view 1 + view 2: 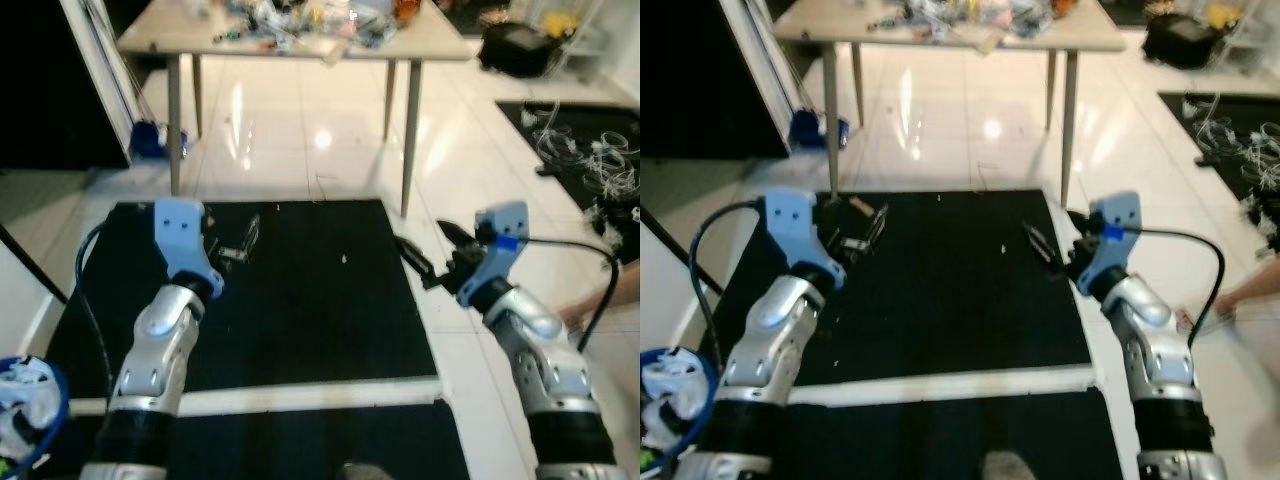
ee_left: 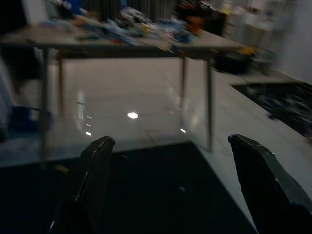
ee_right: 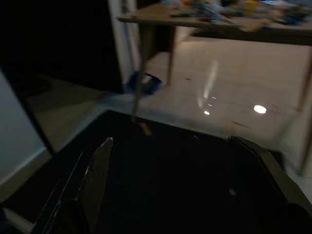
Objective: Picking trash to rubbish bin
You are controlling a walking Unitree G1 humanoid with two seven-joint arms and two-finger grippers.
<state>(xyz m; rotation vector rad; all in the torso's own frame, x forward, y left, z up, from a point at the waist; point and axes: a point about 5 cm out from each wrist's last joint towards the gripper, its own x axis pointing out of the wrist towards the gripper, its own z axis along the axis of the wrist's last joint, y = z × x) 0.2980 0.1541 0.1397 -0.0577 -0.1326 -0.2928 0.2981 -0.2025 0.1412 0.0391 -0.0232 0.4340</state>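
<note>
Head views: black mat [image 1: 300, 300] ahead, table [image 1: 290, 42] beyond, blue rubbish bin [image 1: 45, 425] at the robot's near left. Left gripper [image 1: 238, 243] and right gripper [image 1: 432, 252] both raised over the mat, fingers [image 2: 95, 170] spread apart, nothing between them (wrist views agree). Nearest candidate trash: pale scrap [image 1: 345, 259] mid-mat, lying between the two tools and slightly nearer the right one; too small to identify, possibly mere litter fleck. Long axis indeterminable. Bin well apart from the scrap, on the left arm's side.
</note>
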